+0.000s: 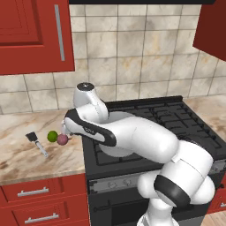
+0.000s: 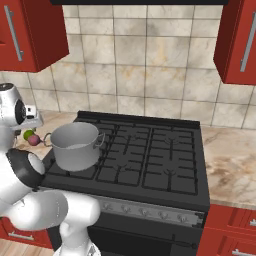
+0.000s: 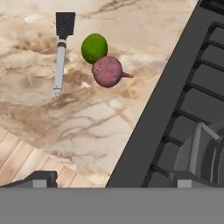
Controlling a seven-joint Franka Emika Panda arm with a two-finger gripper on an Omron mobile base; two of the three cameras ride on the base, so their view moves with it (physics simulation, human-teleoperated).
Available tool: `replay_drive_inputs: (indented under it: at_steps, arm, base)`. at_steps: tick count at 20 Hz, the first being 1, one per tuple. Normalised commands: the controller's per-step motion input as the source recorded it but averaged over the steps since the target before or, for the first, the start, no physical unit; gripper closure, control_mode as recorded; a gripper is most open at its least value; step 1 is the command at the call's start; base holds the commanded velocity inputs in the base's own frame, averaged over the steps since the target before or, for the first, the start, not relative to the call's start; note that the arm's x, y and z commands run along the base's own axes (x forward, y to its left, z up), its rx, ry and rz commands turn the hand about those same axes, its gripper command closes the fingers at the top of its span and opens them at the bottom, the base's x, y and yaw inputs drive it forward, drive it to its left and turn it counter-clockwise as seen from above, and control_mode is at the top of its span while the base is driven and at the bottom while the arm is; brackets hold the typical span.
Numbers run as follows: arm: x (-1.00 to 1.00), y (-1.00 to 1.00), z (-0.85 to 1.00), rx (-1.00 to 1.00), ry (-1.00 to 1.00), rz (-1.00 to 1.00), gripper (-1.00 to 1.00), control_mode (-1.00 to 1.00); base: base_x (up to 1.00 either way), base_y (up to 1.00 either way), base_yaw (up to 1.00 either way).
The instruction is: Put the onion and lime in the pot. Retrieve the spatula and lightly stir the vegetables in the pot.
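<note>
Hand view: onion touching lime, spatula beside

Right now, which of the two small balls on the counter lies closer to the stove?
The onion, the reddish-purple one. It sits on the stove side of the green lime, which lies nearer the spatula.

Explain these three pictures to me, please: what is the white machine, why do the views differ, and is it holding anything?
The white machine is a robot arm in a simulated kitchen. Two cameras ride behind it, one to its left and one to its right; the third sits on its hand and looks down. On the marble counter lie a green lime touching a reddish onion, with a black-bladed spatula alongside. A steel pot stands on the black stove. The gripper is open above the counter and holds nothing.
</note>
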Motion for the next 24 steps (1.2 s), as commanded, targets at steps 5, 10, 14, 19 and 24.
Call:
replay_drive_inputs:
  at_steps: [5, 10, 14, 19, 24]
  arm:
    - [0.39, 0.16, -0.22, 0.00, 0.00, 0.00, -1.00, -1.00]
    - [0.44, 0.08, -0.18, 0.00, 0.00, -0.01, -1.00, -1.00]
    - [0.35, 0.20, -0.13, 0.00, 0.00, 0.00, -1.00, -1.00]
    - [0.10, 0.10, -0.09, 0.00, 0.07, 0.00, -1.00, -1.00]
    - [0.00, 0.07, -0.12, 0.00, 0.08, 0.00, -1.00, -1.00]
  base:
    - [0.00, 0.00, 0.00]
    - [0.00, 0.00, 0.00]
    - [0.00, 0.00, 0.00]
    - [0.00, 0.00, 0.00]
    - [0.00, 0.00, 0.00]
